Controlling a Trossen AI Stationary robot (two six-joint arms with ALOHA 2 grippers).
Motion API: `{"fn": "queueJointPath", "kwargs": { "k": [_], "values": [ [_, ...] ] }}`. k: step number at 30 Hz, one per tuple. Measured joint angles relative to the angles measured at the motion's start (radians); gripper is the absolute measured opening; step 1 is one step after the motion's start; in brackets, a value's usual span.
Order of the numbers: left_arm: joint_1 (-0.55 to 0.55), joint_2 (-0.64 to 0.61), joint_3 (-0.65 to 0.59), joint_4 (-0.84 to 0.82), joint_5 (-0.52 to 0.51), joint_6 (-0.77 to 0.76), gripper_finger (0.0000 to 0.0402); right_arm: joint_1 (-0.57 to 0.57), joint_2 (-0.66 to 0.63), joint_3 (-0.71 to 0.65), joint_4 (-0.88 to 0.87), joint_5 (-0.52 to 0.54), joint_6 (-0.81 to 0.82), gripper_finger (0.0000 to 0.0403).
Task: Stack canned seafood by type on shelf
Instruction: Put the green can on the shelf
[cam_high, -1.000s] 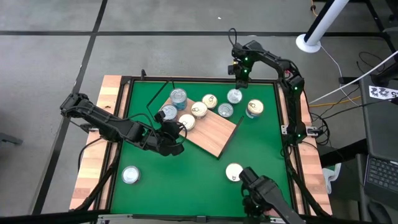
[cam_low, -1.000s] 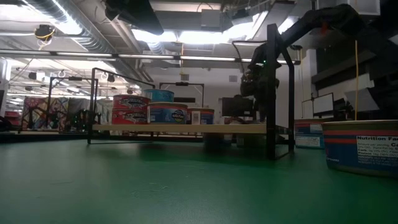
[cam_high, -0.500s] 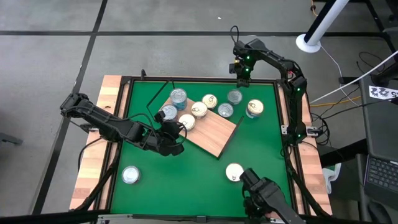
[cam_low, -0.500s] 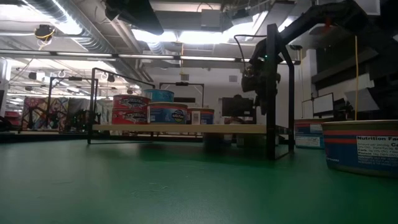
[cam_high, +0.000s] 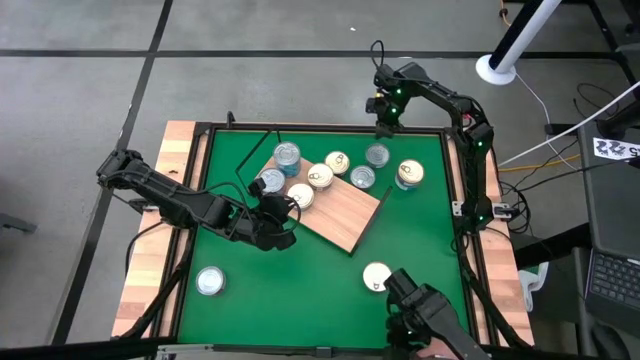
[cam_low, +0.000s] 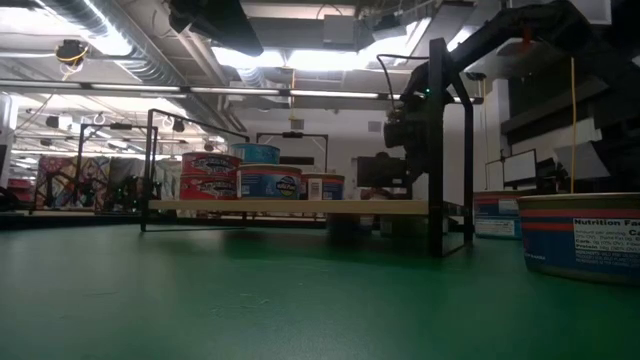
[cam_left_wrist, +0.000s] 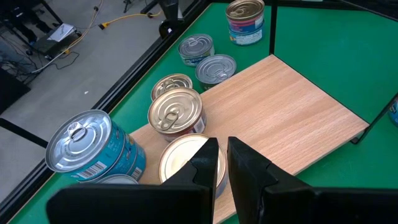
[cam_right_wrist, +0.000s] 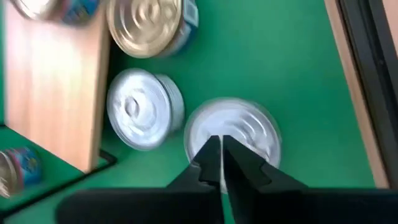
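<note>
Green mat covers the counter (cam_high: 300, 270), and going from its left side, one silver-lidded tin (cam_high: 209, 281) stands alone near the front left corner. Next comes the left gripper (cam_high: 283, 212), held high over the left edge of the shelf (cam_high: 345, 215), with its fingers pressed together and nothing between them; in the left wrist view a cream-gold tin (cam_left_wrist: 186, 155) sits just in front of the fingertips. On the wood-grain shelf stand several tins of canned seafood (cam_high: 320, 176), clustered at its far left part, one blue-labelled tin (cam_high: 287, 154) among them. Two silver tins (cam_high: 370, 166) rest on the mat just beside the shelf's far right edge, and a gold-lidded tin (cam_high: 409, 173) stands farther right. Another pale tin (cam_high: 376, 276) sits near the front edge. Above the far rim hangs the right gripper (cam_high: 381, 112), fingers almost closed and holding nothing.
</note>
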Motion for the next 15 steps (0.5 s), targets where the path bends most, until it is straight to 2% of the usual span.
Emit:
{"fn": "queueJointPath", "kwargs": {
  "k": [4,10,15],
  "values": [
    [0.0,0.0,0.0,0.0,0.0,0.0,0.0031,0.0,0.0,0.0,0.01,-0.016,0.018,0.0066],
    [0.0,0.0,0.0,0.0,0.0,0.0,0.0031,0.0,0.0,-0.001,-0.03,0.195,0.074,0.0144],
    [0.0,0.0,0.0,0.0,0.0,0.0,0.0031,-0.001,0.0,-0.006,-0.083,0.239,0.082,0.0186]
  ]
}}
